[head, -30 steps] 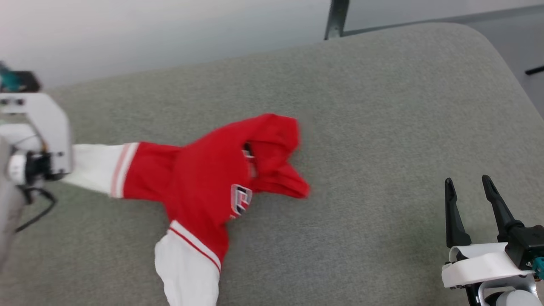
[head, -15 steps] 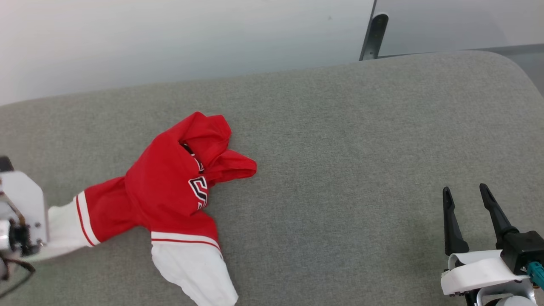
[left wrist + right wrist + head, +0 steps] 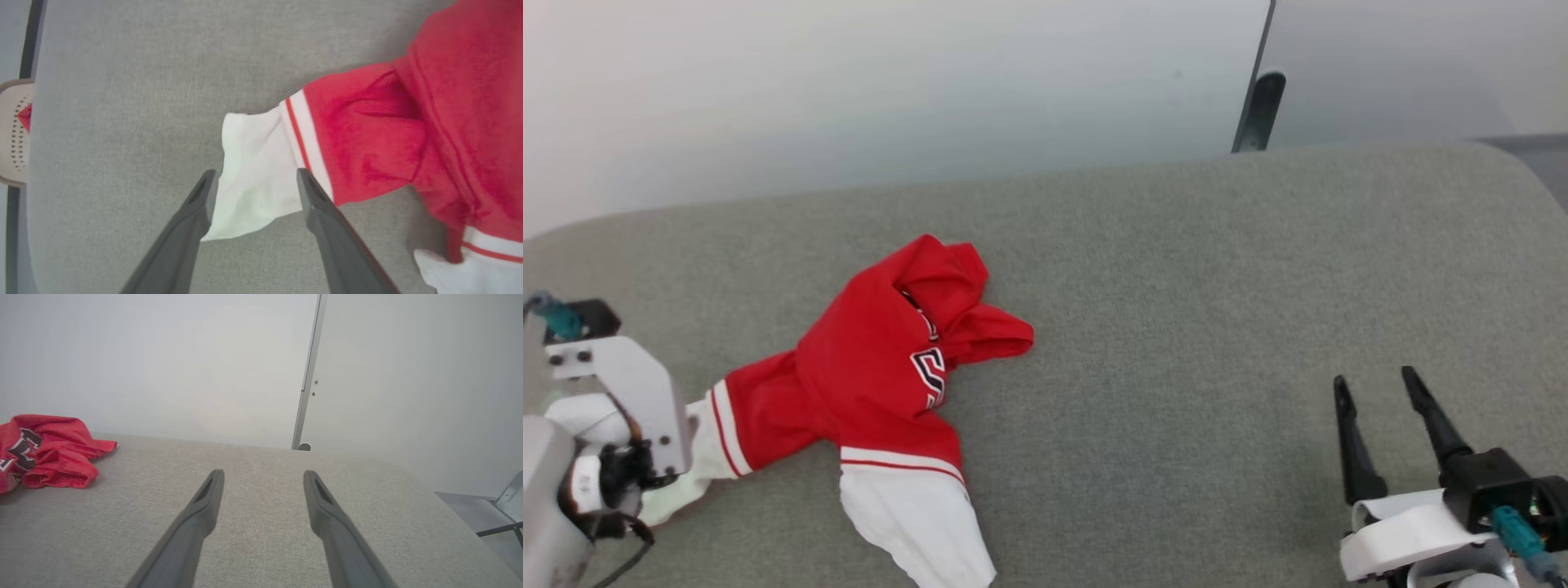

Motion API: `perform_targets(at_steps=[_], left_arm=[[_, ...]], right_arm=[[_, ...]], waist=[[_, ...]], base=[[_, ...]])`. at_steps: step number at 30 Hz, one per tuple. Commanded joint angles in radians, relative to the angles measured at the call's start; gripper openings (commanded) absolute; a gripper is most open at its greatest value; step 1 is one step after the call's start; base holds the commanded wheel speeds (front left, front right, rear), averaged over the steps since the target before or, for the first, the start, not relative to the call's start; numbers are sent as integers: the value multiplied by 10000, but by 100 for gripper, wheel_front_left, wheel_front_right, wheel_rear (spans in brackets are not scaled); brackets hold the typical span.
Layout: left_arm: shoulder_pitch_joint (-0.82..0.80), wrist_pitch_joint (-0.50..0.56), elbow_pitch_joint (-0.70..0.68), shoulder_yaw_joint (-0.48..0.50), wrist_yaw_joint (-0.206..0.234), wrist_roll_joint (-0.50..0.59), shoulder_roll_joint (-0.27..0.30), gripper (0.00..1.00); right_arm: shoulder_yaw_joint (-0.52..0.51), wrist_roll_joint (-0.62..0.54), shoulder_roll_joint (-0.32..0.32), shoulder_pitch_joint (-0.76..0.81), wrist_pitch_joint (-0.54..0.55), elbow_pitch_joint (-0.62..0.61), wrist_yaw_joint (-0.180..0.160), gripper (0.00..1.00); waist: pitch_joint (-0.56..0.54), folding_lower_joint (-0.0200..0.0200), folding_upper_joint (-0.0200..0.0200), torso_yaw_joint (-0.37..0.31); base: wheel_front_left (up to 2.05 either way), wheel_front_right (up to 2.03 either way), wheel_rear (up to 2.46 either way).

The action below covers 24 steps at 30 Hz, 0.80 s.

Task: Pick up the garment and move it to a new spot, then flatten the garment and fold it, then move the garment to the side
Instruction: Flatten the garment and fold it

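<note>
Grey cushion lies under both grippers. Nearest on the robot's left, the left gripper stands spread wide, with one white cuff lying loose between its fingers and pinched by neither. On the other side the right gripper is also spread and empty, well apart from the cloth.

Further in, the garment sits left of centre on the cushion as a bunched red heap. Its logo is creased, one sleeve runs to the left gripper and the other falls toward the near edge. Beyond it are the pale wall and a dark post.

The risk I see is in the flattening. The body is folded over itself, so a pull on one cuff alone would probably drag the whole heap rather than open it. The near sleeve hangs close to the cushion's edge and could slide off. The left fingers straddle the cuff, so they may snag it as they lift.

Half a second ago that sleeve ran straight into the left gripper. Now it lies slack and released. The head camera has shifted, but the heap's shape looks much the same.
</note>
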Motion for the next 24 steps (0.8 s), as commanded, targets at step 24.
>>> perform_targets(at_steps=[24], left_arm=[[2701,-9107,-2076,793,-1946,1035,-1319,100]], right_arm=[[1230,264,22,336,283,847,-7,100]], waist=[[-1563,0,0,2664]], base=[[0,0,0]])
